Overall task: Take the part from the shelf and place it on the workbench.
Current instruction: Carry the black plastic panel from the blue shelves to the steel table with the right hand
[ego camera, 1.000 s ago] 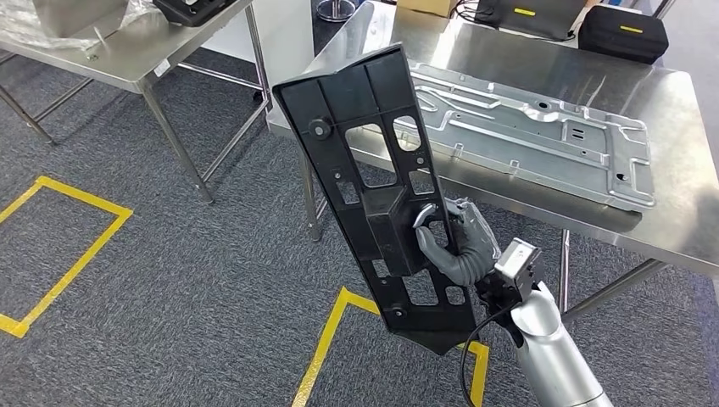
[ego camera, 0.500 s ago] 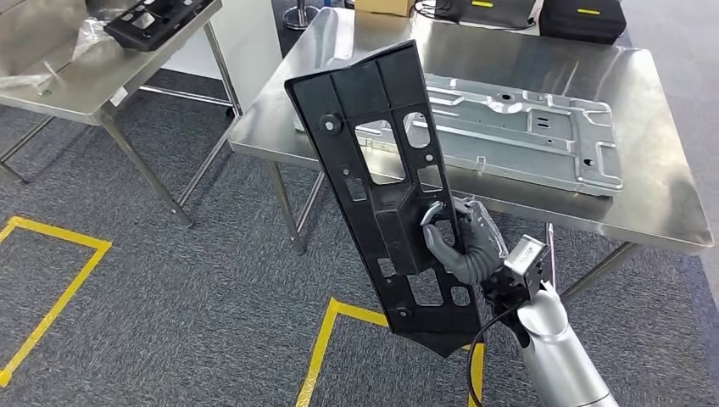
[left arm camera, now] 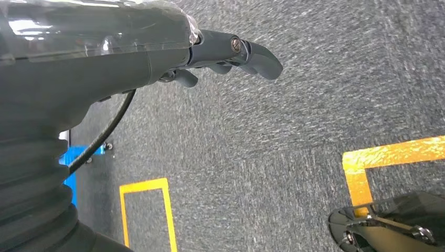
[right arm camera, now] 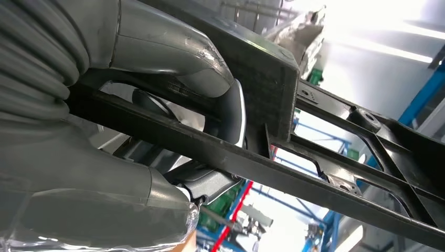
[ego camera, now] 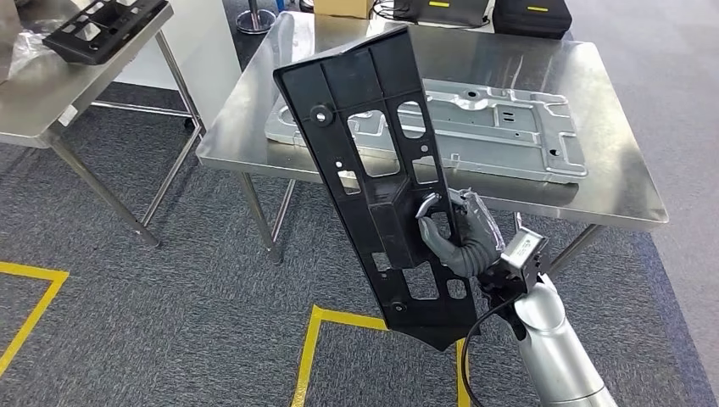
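While the black part (ego camera: 373, 170) rides upright and slightly tilted in the right hand (ego camera: 458, 242), the step in hand reads as carry-and-approach: bring it over the counter (ego camera: 619, 182) and lay it flat. Judgement: the long panel needs tipping from near-vertical toward horizontal before release, lower end first, and kept off the grey metal plate (ego camera: 475, 127) already lying along the middle of the counter; the bare strip along the near edge looks the likeliest landing spot, though it is narrow for a piece this long. Lower slowly, since the grip sits below the part's midpoint and the tall upper end may swing. Fingers (ego camera: 441, 246): closed on the part, thumb wrapped over the side rim beside the raised boxy block at the panel's centre, darker fingers passing through a cut-out behind it; the right wrist view shows the thumb (right arm camera: 173, 52) beside the block with a rib of the part (right arm camera: 294, 173) running between thumb and fingers. Part hangs in air, in front of the counter's near edge, touching nothing but the hand. Left hand (left arm camera: 220, 52) hangs over grey carpet, fingers open and extended, holding nothing.
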You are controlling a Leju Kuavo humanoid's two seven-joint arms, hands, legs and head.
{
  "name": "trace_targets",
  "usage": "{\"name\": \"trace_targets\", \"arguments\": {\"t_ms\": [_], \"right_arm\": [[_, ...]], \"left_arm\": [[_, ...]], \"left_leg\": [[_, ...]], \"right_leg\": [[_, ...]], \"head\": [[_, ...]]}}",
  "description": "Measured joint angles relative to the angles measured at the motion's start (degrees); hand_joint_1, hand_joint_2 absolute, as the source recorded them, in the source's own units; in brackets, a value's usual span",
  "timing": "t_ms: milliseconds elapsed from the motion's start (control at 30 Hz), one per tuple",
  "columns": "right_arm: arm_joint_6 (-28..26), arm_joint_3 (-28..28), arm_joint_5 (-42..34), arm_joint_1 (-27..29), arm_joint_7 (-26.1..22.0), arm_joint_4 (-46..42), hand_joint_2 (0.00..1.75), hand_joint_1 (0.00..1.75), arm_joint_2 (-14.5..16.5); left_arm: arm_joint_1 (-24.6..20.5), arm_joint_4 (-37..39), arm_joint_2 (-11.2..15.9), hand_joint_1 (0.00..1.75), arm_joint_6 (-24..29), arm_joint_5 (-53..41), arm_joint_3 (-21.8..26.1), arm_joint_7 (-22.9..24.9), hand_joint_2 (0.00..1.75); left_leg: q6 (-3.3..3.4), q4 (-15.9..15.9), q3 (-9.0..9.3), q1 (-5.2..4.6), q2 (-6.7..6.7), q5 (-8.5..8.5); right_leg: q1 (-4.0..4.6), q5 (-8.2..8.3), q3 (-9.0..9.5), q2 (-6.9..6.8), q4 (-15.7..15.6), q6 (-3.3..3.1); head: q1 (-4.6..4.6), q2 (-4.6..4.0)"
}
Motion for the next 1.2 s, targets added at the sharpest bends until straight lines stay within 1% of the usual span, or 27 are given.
{"name": "trace_targets", "arguments": {"t_ms": [33,67,100,133,167,233,267,333,400,467,533,567,600,633,667,700,733,767,800,867,933,1000,1067,1100,1133,1167,1200], "right_arm": [[-0.1,0.0,0.1,-0.1,0.0,0.0,1.75,1.75,0.1],[-0.2,0.0,0.4,0.0,0.0,0.0,1.75,1.75,0.1],[-0.3,0.0,0.6,0.0,0.0,0.0,1.75,1.75,0.1],[-0.4,0.0,0.9,-0.1,0.0,0.0,1.75,1.75,0.1],[-0.5,0.0,1.1,-0.2,0.0,0.0,1.75,1.75,0.1],[-0.6,0.0,1.2,-0.6,-0.1,-0.1,1.75,1.75,0.1],[-0.7,0.0,1.4,-0.8,-0.1,-0.1,1.75,1.75,0.1],[-0.8,0.0,1.7,-1.2,-0.1,-0.1,1.75,1.75,0.1],[-0.9,0.0,1.9,-1.6,-0.2,-0.1,1.75,1.75,0.1],[-0.9,0.1,2.1,-2.1,-0.2,-0.1,1.75,1.75,0.0],[-1.0,0.2,2.2,-2.5,-0.2,0.0,1.75,1.75,0.0],[-1.0,0.3,2.2,-2.6,-0.1,0.1,1.75,1.75,0.0],[-1.0,0.3,2.1,-2.7,0.1,0.1,1.75,1.75,0.0],[-0.9,0.4,2.0,-2.8,0.2,0.2,1.75,1.75,0.0],[-0.8,0.5,1.8,-3.0,0.4,0.3,1.75,1.75,0.0],[-0.7,0.6,1.5,-3.3,0.6,0.4,1.75,1.75,0.0],[-0.6,0.6,1.2,-3.7,0.7,0.5,1.75,1.75,0.0],[-0.4,0.7,1.0,-4.2,0.8,0.7,1.75,1.75,0.0],[-0.4,0.8,0.8,-4.5,1.0,0.8,1.75,1.75,0.0],[-0.2,0.9,0.7,-4.9,1.2,1.2,1.75,1.75,0.0],[-0.1,0.9,0.7,-5.1,1.2,1.4,1.75,1.75,0.0],[-0.1,0.9,0.7,-5.5,1.2,1.6,1.75,1.75,0.1],[-0.1,0.9,0.6,-5.6,1.2,1.9,1.75,1.75,0.5],[-0.1,0.9,0.6,-5.6,1.2,2.1,1.75,1.75,0.7],[-0.1,0.9,0.6,-5.5,1.2,2.3,1.75,1.75,0.8],[-0.1,0.9,0.7,-5.6,1.2,2.4,1.75,1.75,0.8],[-0.1,0.9,0.7,-5.6,1.2,2.5,1.75,1.75,0.8]], "left_arm": [[0.0,0.0,0.0,0.0,0.0,0.0,0.0,0.0,1.75],[0.0,0.0,0.0,0.0,0.0,0.0,0.0,0.0,1.75],[0.0,0.0,0.0,0.0,0.0,0.0,0.0,0.0,1.75],[0.0,0.0,0.0,0.0,0.0,0.0,0.0,0.0,1.75],[0.0,0.0,-0.1,0.0,0.0,0.0,0.0,0.0,1.75],[-0.1,0.0,-0.1,0.0,0.0,0.0,0.0,0.0,1.75],[-0.1,0.0,-0.1,0.0,0.0,0.0,0.0,0.0,1.75],[-0.1,0.0,-0.1,0.0,0.0,0.0,0.0,0.0,1.75],[-0.1,0.0,-0.1,0.0,0.0,0.1,0.1,0.0,1.75],[-0.1,0.0,-0.1,0.0,-0.1,0.3,0.2,-0.1,1.75],[-0.1,0.0,-0.1,0.0,-0.1,0.5,0.3,-0.1,1.75],[0.0,0.0,-0.1,0.0,-0.2,0.5,0.3,-0.2,1.75],[0.0,0.0,-0.1,0.0,-0.1,0.5,0.4,-0.2,1.75],[0.0,0.0,-0.1,0.0,-0.1,0.5,0.5,-0.2,1.75],[0.0,0.0,-0.1,0.0,-0.1,0.5,0.6,-0.3,1.75],[0.0,0.0,-0.1,0.0,-0.1,0.6,0.7,-0.3,1.75],[0.0,0.0,-0.1,0.0,-0.1,0.6,0.8,-0.4,1.75],[0.0,0.0,-0.1,0.0,-0.1,0.6,0.9,-0.4,1.75],[-0.1,0.0,-0.1,0.0,0.0,0.6,1.1,-0.5,1.75],[-0.2,0.0,-0.2,0.0,0.0,0.7,1.2,-0.6,1.75],[-0.3,0.0,-0.3,0.0,0.0,0.7,1.3,-0.7,1.75],[-0.3,0.0,-0.5,0.0,0.0,0.7,1.3,-0.7,1.75],[-0.3,0.0,-0.5,0.0,0.0,0.7,1.3,-0.7,1.75],[-0.3,0.0,-0.5,0.0,0.0,0.7,1.3,-0.7,1.75],[-0.3,0.0,-0.5,0.0,0.0,0.7,1.4,-0.7,1.75],[-0.3,0.0,-0.5,0.0,0.0,0.7,1.4,-0.7,1.75],[-0.3,0.0,-0.6,0.0,0.0,0.7,1.4,-0.7,1.75]], "left_leg": [[0.04,0.0,0.05,-0.04,0.29,-0.13],[0.01,0.1,0.13,-0.05,0.54,-0.28],[-0.09,0.1,0.25,-0.05,0.74,-0.44],[-0.24,0.2,0.43,-0.02,0.89,-0.63],[-0.44,0.4,0.65,0.01,0.99,-0.88],[-1.02,0.8,0.86,-0.16,1.12,-1.44],[-1.33,1.0,0.89,-0.26,1.17,-1.65],[-1.95,1.0,0.97,-0.34,1.31,-1.85],[-2.59,1.5,0.91,-0.21,1.28,-2.38],[-3.12,5.5,-0.89,-0.08,0.92,-4.6],[-3.39,13.0,-4.8,-0.05,0.7,-7.65],[-3.41,16.0,-6.64,-0.05,0.69,-8.38],[-3.34,17.3,-7.7,-0.06,0.66,-8.08],[-3.14,16.3,-7.65,-0.07,0.58,-6.61],[-2.83,13.3,-6.64,-0.11,0.26,-4.32],[-2.41,9.3,-5.07,-0.16,-0.7,-2.0],[-1.96,5.7,-3.46,-0.17,-1.82,-0.38],[-1.63,3.2,-2.29,-0.25,-2.73,0.39],[-1.39,1.9,-1.66,-0.35,-3.29,0.39],[-1.13,1.1,-1.11,-0.45,-2.57,0.06],[-0.73,-0.1,-0.23,-0.2,-1.45,0.19],[-0.35,-0.9,0.67,-0.04,-0.23,0.14],[-0.16,-0.9,1.17,-0.08,0.92,-0.33],[-0.15,-0.9,1.43,-0.09,1.46,-0.64],[-0.22,-0.8,1.74,-0.09,1.99,-0.99],[-0.32,-0.6,2.09,-0.07,2.5,-1.41],[-0.5,-0.3,2.48,-0.06,2.98,-1.92]], "right_leg": [[-0.09,-1.13,-1.94,-0.48,3.4,0.14],[-0.19,-1.33,-3.2,-0.77,5.4,0.28],[-0.28,-0.41,-3.37,-0.95,5.3,0.39],[-0.37,1.39,-2.39,-1.14,3.0,0.45],[-0.45,3.61,-0.51,-1.47,-0.9,0.46],[-0.31,6.01,2.7,-2.09,-7.5,0.15],[-0.18,6.27,3.43,-2.22,-9.0,-0.11],[0.06,5.99,3.44,-1.89,-9.3,-0.78],[-0.06,5.93,3.66,-1.67,-9.5,-1.47],[-0.19,5.78,3.99,-1.52,-9.6,-2.14],[0.01,5.5,4.19,-1.35,-9.6,-2.6],[0.16,5.37,4.29,-1.18,-9.6,-2.72],[0.3,5.23,4.45,-0.91,-9.6,-2.76],[0.42,5.07,4.68,-0.53,-9.5,-2.74],[0.53,4.88,4.98,-0.07,-9.5,-2.67],[0.52,4.71,5.26,0.37,-9.6,-2.59],[0.54,4.59,5.42,0.8,-9.6,-2.45],[0.45,4.52,5.42,1.25,-9.6,-2.23],[0.27,4.52,5.32,1.73,-9.7,-1.95],[0.09,4.6,5.23,2.77,-9.9,-1.16],[0.15,4.06,4.85,2.06,-9.0,-0.62],[0.18,1.77,2.16,0.14,-3.9,-0.33],[0.05,-0.48,-2.18,-0.69,3.2,0.0],[-0.06,-0.4,-3.66,-0.83,5.2,0.16],[-0.16,0.85,-4.05,-1.02,4.9,0.29],[-0.23,2.96,-3.35,-1.4,2.6,0.35],[-0.25,5.41,-1.81,-2.28,-1.2,0.35]], "head": [[0.0,0.0],[-0.01,0.0],[-0.01,0.0],[0.0,0.0],[0.01,0.0],[0.01,0.0],[0.01,0.0],[-0.01,0.0],[-0.01,0.0],[-0.01,0.0],[-0.01,0.0],[-0.01,0.0],[-0.01,0.0],[-0.01,0.0],[-0.01,0.0],[-0.01,0.0],[0.0,0.0],[0.0,0.0],[0.0,0.0],[-0.01,0.0],[0.01,0.0],[0.02,0.0],[0.02,0.0],[0.02,0.0],[0.02,0.0],[0.02,0.0],[0.02,0.0]]}}
